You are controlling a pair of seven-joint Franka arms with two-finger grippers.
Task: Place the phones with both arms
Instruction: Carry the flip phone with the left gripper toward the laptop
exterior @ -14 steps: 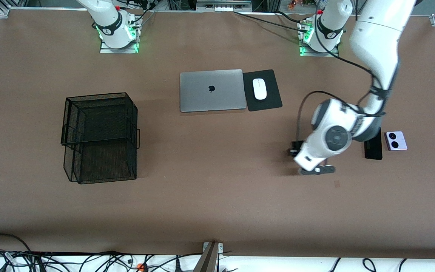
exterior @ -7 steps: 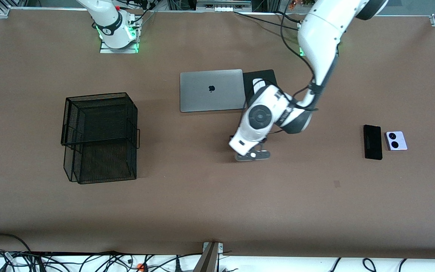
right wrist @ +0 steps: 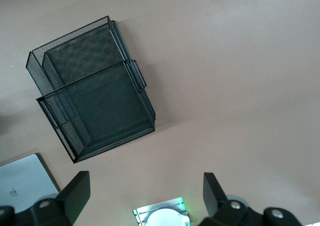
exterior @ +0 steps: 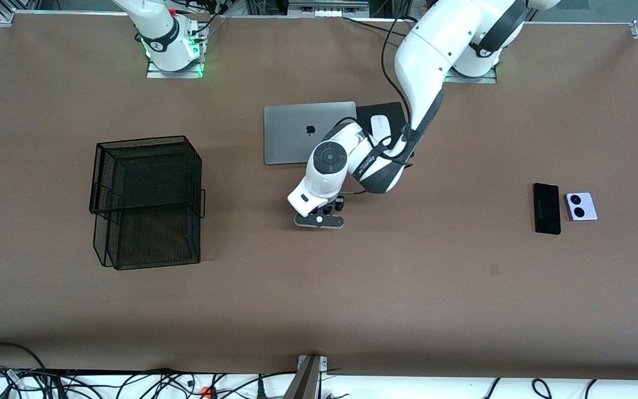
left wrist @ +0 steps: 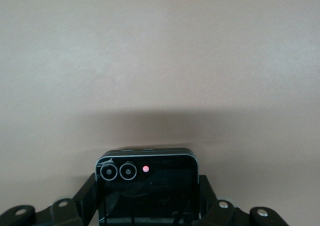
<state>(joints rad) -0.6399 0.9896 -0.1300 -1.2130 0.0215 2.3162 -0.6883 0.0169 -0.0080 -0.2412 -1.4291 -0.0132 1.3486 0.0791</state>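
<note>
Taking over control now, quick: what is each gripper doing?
Left gripper: shut on the black folded phone, over bare table.
Right gripper: open, empty, waiting up high.

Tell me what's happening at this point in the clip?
The left gripper is shut on the black folded phone, carrying it over bare table in front of the laptop. The black slab phone and lilac-white phone lie side by side toward the left arm's end. The right gripper waits open, high above the mesh basket.
</note>
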